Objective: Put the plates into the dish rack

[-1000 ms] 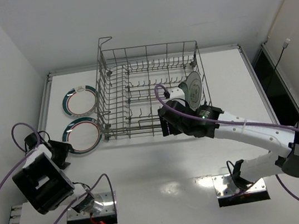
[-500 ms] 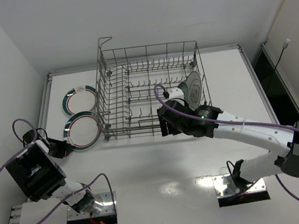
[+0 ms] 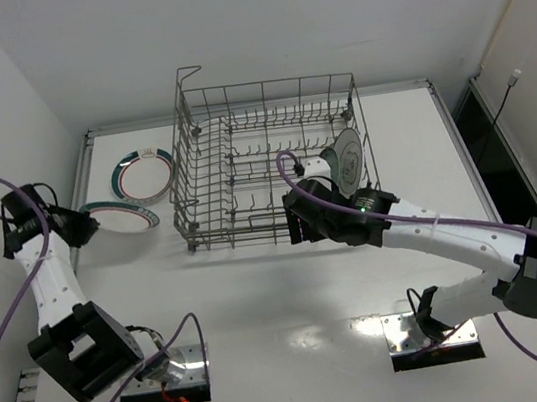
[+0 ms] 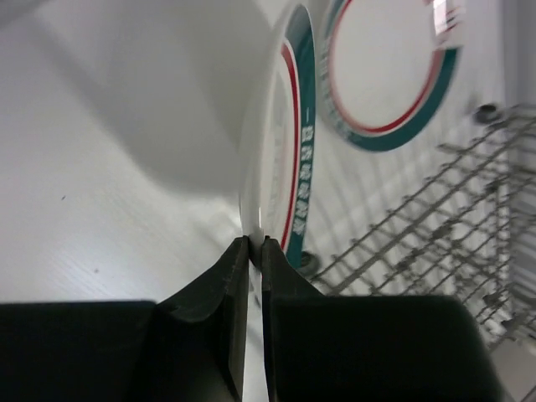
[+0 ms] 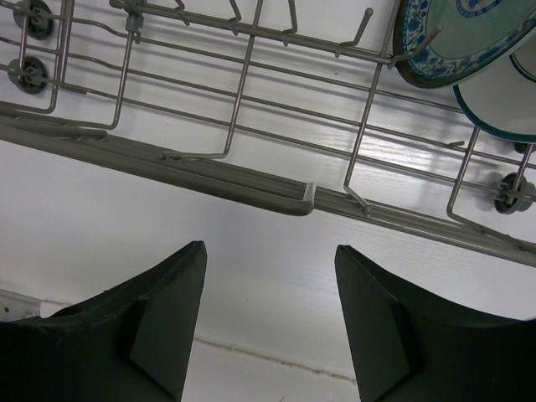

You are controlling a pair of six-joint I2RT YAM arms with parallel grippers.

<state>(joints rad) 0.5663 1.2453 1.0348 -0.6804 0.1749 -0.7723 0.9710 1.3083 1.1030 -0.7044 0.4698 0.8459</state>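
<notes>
Abt halfway. Two plates [image 3: 348, 159] already stand in rack [image 3: 262, 89], R end. L jaws pinched tight on rim of a ringed plate [image 4: 295, 142], held clear of tabletop [image 3: 264, 303], just L of rack. 2nd ringed plate [image 3: 146, 174] lies flat beyond it, untouched. R jaws wide apart, holding nothing, by rack's near rail. Left to do: slot held plate btwn prongs, then fetch the last.
</notes>
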